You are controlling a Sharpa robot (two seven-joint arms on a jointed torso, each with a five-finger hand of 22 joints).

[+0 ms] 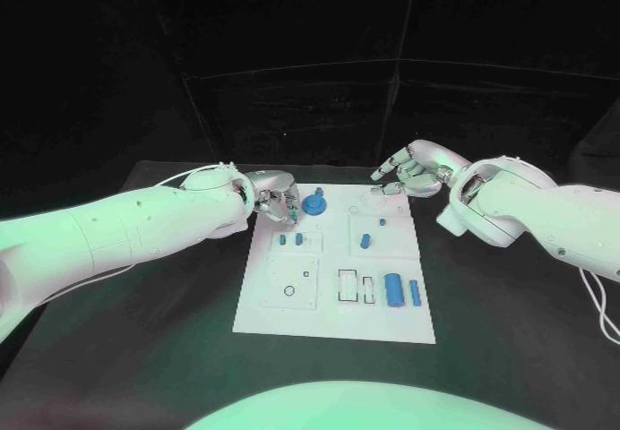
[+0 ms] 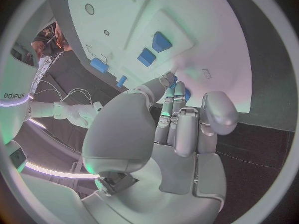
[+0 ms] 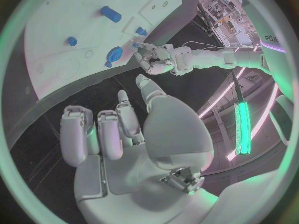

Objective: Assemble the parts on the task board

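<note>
On the black surface [image 1: 155,358] lies the white rectangular task board [image 1: 339,309]. Several small blue plastic parts [image 1: 395,292] lie loose on it, so assembly appears largely unfinished. Left robot hand [image 1: 275,202] rests fingertips at the board's far corner; whether it grasps anything cannot be told. Right robot hand [image 1: 411,172] hovers released, fingers curled loosely.

Two big white arms, round smooth shells. Thin white cables along left arm [image 1: 116,235] and right arm [image 1: 543,215]. Shiny silver left hand [image 1: 275,202], right hand [image 1: 411,170].
</note>
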